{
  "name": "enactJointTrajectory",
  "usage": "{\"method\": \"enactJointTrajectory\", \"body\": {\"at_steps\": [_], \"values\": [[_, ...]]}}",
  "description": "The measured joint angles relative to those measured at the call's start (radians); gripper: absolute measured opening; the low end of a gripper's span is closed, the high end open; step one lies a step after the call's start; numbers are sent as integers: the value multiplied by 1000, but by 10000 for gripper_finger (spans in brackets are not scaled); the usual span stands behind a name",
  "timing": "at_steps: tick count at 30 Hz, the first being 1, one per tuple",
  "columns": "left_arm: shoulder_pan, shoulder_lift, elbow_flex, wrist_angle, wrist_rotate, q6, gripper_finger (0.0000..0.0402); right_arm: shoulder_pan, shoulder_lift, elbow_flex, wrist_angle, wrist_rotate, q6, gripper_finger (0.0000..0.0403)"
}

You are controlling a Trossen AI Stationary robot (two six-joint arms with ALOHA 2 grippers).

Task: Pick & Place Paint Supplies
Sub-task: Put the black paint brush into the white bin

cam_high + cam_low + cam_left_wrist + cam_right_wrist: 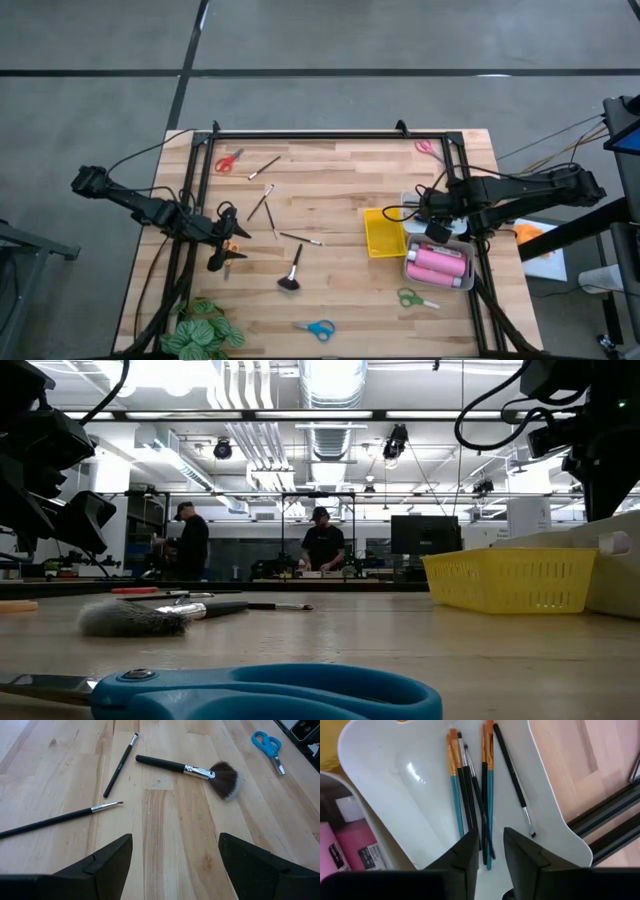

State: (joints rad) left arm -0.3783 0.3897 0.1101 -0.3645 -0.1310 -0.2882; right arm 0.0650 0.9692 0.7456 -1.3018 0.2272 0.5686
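Fingers on my left gripper (172, 865) stand wide apart with nothing between them, hovering low over the desk (340, 180) near its left edge. From that wrist I judge the coming pick turns on what lies just ahead of them. Nearest is a thin black brush (60, 817), its long axis running crosswise to the fingers' reach, so the gap would straddle it only after a large wrist turn. A second thin brush (120, 765) lies a little beyond, angled more along my line of reach. Past that sits the fluffy black brush (187, 770), handle crosswise, bristles fanned toward the blue scissors (267, 747) near the desk's front edge. This arm is plainly the nearer one for all of these.

On the far side, my right gripper (490, 852) hangs above the white tray (395, 775) by the right edge. Its fingers show only a narrow slit between them and I see nothing clamped. Directly below them a bundle of brushes (470, 795) lies in the tray, long axes in line with the slit. Beside that tray are the pink bottles (438, 264) in their bin and the yellow basket (383, 233). Red scissors (228, 162) remain by the far left corner, well apart from both arms.
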Motion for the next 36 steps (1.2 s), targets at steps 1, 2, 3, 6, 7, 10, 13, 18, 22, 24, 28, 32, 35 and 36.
{"method": "enactJointTrajectory", "body": {"at_steps": [1,2,3,6,7,10,13,18,22,24,28,32,35,36], "values": [[0,0,0,0,0,0,300,0,1,0,0,0,0,89],[0,0,0,0,0,0,300,0,1,0,0,0,0,90],[0,0,0,0,0,0,300,0,0,0,0,0,0,90],[0,0,0,0,0,0,300,0,0,1,0,0,3,91],[0,0,0,0,0,0,300,0,0,7,0,0,6,91],[0,0,0,0,0,0,300,0,-1,55,1,0,7,91],[0,0,0,0,0,0,300,0,-1,122,16,9,-7,91],[0,0,0,0,0,0,300,-1,-4,198,203,10,-191,91],[0,0,0,0,0,0,300,-14,-3,185,431,9,-402,91],[0,0,0,0,0,0,300,-25,11,163,565,3,-503,91],[0,0,0,0,0,0,300,-52,73,121,790,-107,-711,91],[0,0,0,0,0,0,300,-92,183,103,969,-285,-801,91],[0,0,0,0,0,0,300,-119,289,107,1070,-401,-880,91],[0,0,0,0,0,0,300,-125,326,115,1099,-432,-910,91]]}}
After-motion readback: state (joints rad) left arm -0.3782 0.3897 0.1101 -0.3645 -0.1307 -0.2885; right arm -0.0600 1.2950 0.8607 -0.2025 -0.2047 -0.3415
